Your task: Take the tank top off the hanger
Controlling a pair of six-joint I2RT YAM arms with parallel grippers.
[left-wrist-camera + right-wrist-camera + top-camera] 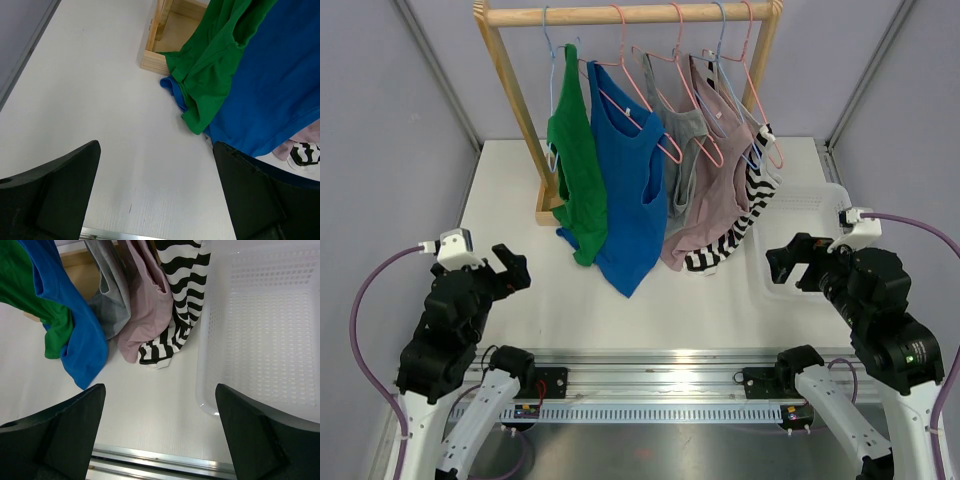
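Far across the table [510, 200], under the rack [620, 14], the green tank top [575, 165] is hanging lengthwise down nearest my left gripper [510, 268] and the striped tank top [750, 205] nearest my right gripper [788, 262], both grippers gaping wide, holding nothing.

Pale grey walls [360, 150], white table [510, 190] (matte), metal rail [660, 382] at near edge

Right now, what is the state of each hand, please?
Left hand: open, holding nothing.
Right hand: open, holding nothing.
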